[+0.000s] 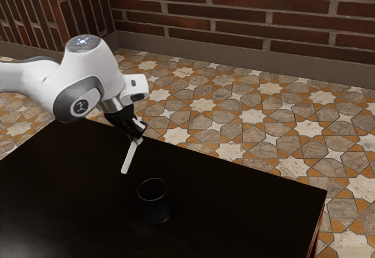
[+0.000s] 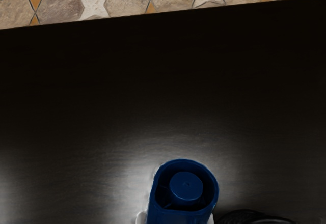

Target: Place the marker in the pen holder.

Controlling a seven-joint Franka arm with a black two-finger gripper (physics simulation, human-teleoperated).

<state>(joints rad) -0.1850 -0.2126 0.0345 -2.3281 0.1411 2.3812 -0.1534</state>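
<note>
The marker (image 1: 130, 157) is already off the table (image 1: 64, 182), gripped between both jaws of the gripper (image 1: 139, 133) and tilted, near the pen holder (image 1: 156, 209) but not inside it, so I think aligning, lowering and releasing remain.

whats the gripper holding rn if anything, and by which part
The marker. The gripper has it near its upper end, with the rest slanting down below the fingers, clear of the table.
</note>
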